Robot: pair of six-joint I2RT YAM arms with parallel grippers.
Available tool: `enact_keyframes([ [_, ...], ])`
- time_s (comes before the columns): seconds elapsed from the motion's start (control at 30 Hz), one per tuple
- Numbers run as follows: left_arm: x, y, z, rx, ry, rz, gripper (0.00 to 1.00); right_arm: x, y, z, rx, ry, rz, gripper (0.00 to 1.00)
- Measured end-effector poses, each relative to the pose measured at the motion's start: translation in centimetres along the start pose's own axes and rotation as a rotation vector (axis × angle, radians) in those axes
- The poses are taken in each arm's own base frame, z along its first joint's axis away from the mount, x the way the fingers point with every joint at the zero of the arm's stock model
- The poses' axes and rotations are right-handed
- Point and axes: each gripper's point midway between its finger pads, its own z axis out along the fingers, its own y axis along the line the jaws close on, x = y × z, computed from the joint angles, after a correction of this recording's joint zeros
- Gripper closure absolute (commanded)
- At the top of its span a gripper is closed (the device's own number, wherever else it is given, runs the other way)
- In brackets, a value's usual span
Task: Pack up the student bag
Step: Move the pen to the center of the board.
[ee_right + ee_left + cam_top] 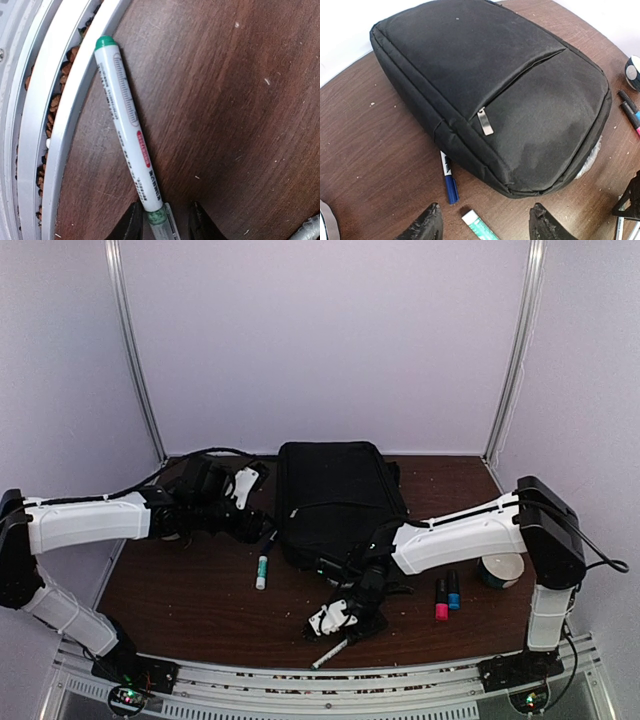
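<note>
The student bag (335, 500), a large black backpack, lies flat at the table's middle back. In the left wrist view (490, 85) its front pocket is zipped shut, with a grey pull (485, 121). My left gripper (255, 520) is open and empty just left of the bag; its fingers (422, 225) stand wide apart above a green-and-white marker (479, 227). A blue marker (449, 177) lies half under the bag's edge. My right gripper (345, 625) is low at the near edge. Its jaws (165, 225) straddle the clear end of a white green-capped marker (127, 125) lying on the table; the right finger is not touching it.
A pink marker (441, 598) and a blue one (454, 590) lie right of the bag, beside a small dotted bowl. The metal rail (75, 100) runs along the near table edge, right beside the white marker. White walls enclose the back and sides.
</note>
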Motion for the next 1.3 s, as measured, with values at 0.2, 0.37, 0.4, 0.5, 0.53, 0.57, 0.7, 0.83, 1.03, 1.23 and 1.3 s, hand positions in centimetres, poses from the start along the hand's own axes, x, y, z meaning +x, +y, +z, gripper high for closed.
enact_keyframes([
  [0.2, 0.6, 0.1, -0.1, -0.006, 0.007, -0.001, 0.39, 0.2, -0.6, 0.0, 0.023, 0.020, 0.006, 0.88],
  [0.37, 0.6, 0.2, -0.1, -0.009, 0.006, -0.001, 0.39, 0.6, -0.8, -0.2, 0.031, 0.026, 0.022, 0.92],
  [0.4, 0.6, 0.2, -0.1, -0.009, 0.006, -0.001, 0.39, 0.6, -0.8, -0.2, 0.032, 0.025, 0.026, 0.93],
  [0.5, 0.6, 0.2, -0.1, -0.008, 0.006, 0.000, 0.39, 1.5, -0.9, -0.5, 0.031, 0.026, 0.080, 0.93],
  [0.53, 0.6, 0.2, -0.1, -0.008, 0.005, 0.000, 0.39, 1.9, -1.0, -0.7, 0.028, 0.025, 0.107, 0.93],
  [0.57, 0.5, 0.2, -0.1, -0.008, 0.002, 0.000, 0.39, 2.3, -1.2, -0.9, 0.027, 0.019, 0.138, 0.93],
  [0.7, 0.1, 0.1, -0.1, -0.004, -0.013, 0.001, 0.39, 4.4, -2.3, -2.2, 0.020, -0.015, 0.283, 0.94],
  [0.83, 0.0, -0.1, 0.3, 0.006, -0.019, 0.001, 0.39, 5.8, -3.0, -3.9, 0.021, -0.069, 0.405, 0.94],
  [1.03, 0.7, -0.2, 1.1, 0.018, 0.005, 0.001, 0.39, 5.9, -3.2, -5.8, 0.028, -0.136, 0.472, 0.94],
  [1.23, 0.0, -0.3, 0.9, 0.020, -0.008, 0.005, 0.39, 6.5, -2.8, -5.3, 0.018, -0.127, 0.505, 0.94],
  [1.3, 0.0, -0.3, 0.9, 0.020, -0.008, 0.005, 0.39, 6.8, -2.8, -5.1, 0.026, -0.113, 0.518, 0.94],
])
